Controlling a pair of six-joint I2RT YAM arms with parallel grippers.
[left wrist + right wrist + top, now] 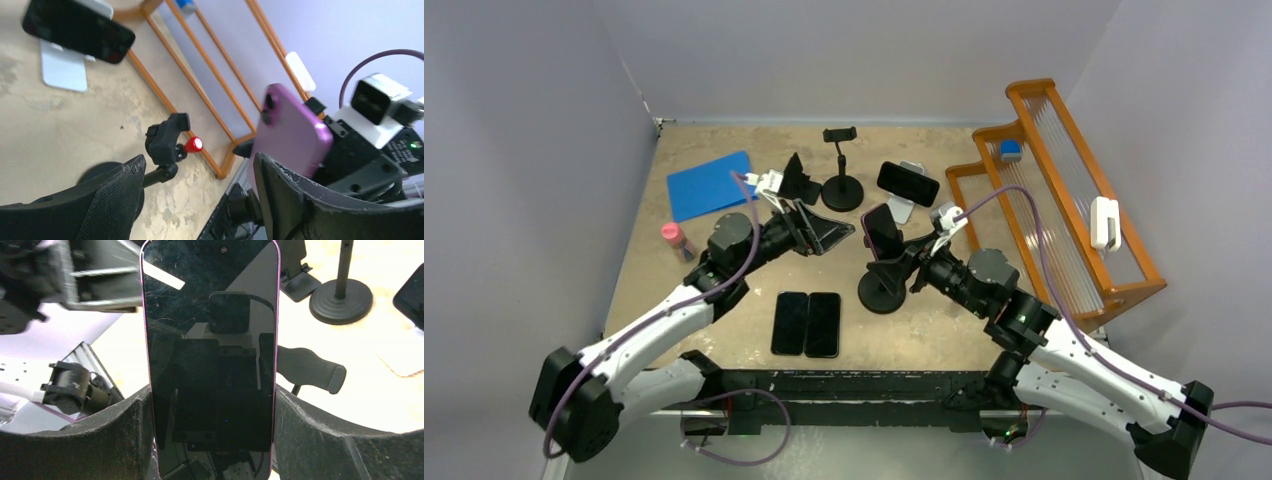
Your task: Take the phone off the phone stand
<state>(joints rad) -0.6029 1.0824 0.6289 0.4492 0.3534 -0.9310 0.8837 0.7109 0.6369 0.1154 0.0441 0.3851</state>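
Right gripper [212, 412] is clamped on the purple phone [212, 335], 2 pads on its long edges. The phone hangs clear of the phone stand [167, 141], at its 3 o'clock in the left wrist view. Left gripper [829, 232] is spread wide.

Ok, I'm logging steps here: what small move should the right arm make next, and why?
Probably carry the purple phone away toward bare table. The right gripper grips its sides, and the left wrist view shows it already apart from the stand's empty clamp.
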